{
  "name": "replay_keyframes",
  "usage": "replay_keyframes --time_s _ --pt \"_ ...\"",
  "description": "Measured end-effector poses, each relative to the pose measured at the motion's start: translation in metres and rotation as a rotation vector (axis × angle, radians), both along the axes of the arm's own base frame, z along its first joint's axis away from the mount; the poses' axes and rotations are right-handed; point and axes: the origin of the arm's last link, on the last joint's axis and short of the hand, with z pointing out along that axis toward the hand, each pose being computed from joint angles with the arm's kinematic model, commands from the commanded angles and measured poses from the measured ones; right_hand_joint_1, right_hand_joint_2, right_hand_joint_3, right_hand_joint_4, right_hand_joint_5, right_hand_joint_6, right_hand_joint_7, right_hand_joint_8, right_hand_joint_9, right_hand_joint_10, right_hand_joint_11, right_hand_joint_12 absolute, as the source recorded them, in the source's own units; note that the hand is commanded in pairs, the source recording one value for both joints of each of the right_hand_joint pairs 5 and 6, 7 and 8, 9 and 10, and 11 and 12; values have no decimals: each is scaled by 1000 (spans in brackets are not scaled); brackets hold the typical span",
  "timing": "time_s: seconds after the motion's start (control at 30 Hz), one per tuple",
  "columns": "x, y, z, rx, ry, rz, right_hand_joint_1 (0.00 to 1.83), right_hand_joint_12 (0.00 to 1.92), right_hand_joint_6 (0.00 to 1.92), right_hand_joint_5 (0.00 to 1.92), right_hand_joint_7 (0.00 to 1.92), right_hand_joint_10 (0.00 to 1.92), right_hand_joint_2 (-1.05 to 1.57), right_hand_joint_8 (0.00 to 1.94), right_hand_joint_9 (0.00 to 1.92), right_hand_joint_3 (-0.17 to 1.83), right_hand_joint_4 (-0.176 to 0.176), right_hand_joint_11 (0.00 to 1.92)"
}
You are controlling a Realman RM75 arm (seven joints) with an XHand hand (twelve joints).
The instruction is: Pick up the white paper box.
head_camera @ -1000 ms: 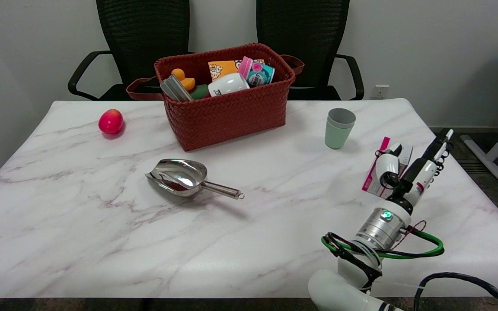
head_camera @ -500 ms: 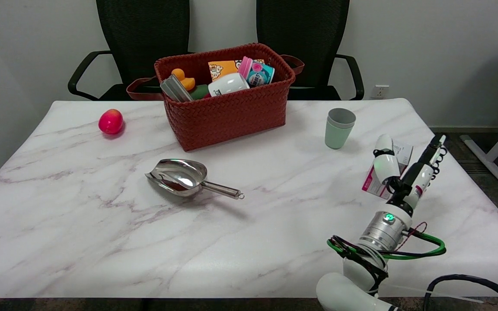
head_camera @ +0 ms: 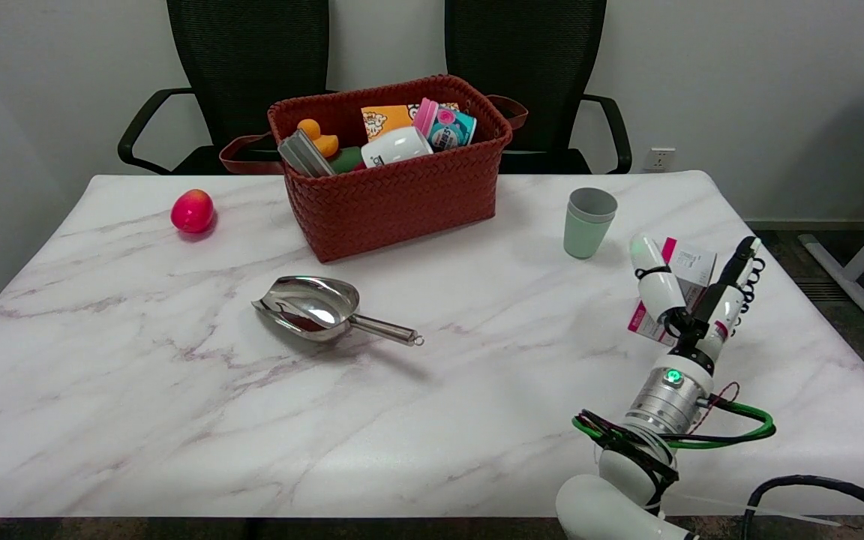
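The white paper box (head_camera: 685, 264), with a pink edge and a printed label, lies on the marble table (head_camera: 432, 420) near its right edge. My right hand (head_camera: 694, 304) sits over the box's near end. The thumb (head_camera: 651, 279) stretches up along the box's left side. The other fingers (head_camera: 732, 289) stand along its right side. Thumb and fingers are spread apart, and I see no grip on the box. The box's near part is hidden behind the hand.
A pale green cup (head_camera: 588, 222) stands just left of and behind the box. A red woven basket (head_camera: 394, 196) full of items is at the back centre, a metal scoop (head_camera: 319, 306) mid-table, a red-orange fruit (head_camera: 192, 211) far left. Two black chairs stand behind the table.
The thumb has uncurled from over the box and now points up along its left side. The hand has drawn slightly lower and nearer. The box has stayed where it was.
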Motion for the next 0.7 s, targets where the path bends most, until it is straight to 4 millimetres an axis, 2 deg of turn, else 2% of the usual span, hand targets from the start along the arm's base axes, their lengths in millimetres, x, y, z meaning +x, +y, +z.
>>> replay_keyframes --time_s 0.7 --pt "0 -2 1 -30 14 -149 841 0 0 0 0 0 802 0 0 -175 0 0"
